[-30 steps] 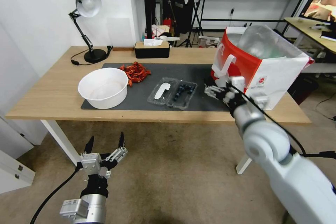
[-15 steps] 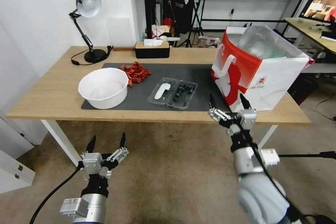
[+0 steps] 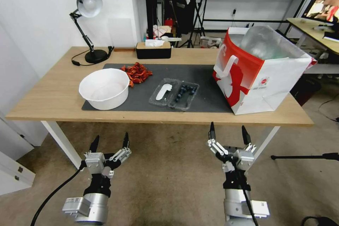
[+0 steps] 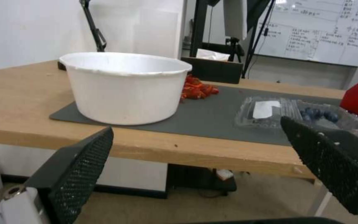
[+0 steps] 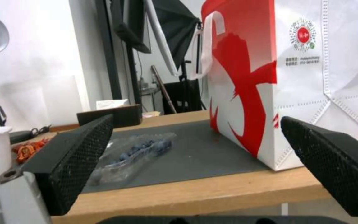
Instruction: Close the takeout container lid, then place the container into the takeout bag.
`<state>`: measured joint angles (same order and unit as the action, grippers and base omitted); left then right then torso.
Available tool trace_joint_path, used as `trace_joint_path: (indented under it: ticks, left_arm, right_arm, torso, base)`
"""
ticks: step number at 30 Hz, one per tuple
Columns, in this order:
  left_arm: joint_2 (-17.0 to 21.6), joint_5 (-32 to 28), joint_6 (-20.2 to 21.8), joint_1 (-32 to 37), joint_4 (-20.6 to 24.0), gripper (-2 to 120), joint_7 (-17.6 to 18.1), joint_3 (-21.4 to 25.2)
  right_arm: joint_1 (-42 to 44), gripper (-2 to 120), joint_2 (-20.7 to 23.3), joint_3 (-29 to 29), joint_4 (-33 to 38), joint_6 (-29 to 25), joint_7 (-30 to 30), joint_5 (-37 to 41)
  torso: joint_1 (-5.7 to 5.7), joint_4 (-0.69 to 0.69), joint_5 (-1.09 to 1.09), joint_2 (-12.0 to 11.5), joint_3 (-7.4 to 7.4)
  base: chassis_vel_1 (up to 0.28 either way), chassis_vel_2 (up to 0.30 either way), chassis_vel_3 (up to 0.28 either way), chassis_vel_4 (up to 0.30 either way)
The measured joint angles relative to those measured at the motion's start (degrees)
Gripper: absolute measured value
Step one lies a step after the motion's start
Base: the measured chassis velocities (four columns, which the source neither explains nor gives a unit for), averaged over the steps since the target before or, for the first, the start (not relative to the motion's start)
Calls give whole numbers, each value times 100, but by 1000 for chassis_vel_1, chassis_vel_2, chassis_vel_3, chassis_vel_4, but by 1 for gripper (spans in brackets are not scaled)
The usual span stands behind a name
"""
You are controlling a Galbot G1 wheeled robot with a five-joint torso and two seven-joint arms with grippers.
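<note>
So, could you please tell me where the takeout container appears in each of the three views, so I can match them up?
Head view: the takeout container lies open mid-table on the dark mat, between the white bowl and the takeout bag.
Left wrist view: the container is beyond the table edge, past the bowl.
Right wrist view: it lies on the mat before the bag.
Shared landmark: the dark mat.
</note>
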<state>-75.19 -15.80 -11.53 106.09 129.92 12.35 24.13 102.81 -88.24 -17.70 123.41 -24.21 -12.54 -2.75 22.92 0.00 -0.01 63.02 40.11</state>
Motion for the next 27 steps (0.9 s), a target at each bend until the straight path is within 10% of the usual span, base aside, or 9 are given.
trace_joint_path:
  ticks: [19, 27]
  left_arm:
    - [5, -231, 357, -187, 178, 100, -6, -101]
    - [61, -1850, 1165, -324, 861, 100, -223, -184]
  right_arm:
    - [164, 100, 133, -37, -240, -165, 137, 65]
    - [101, 100, 384, 139, -236, -24, 231, 120]
  torso:
    - [0, -1, 0, 0, 0]
    - [0, -1, 1, 1, 0]
  base:
    - [0, 0, 0, 0]
    - [0, 0, 0, 0]
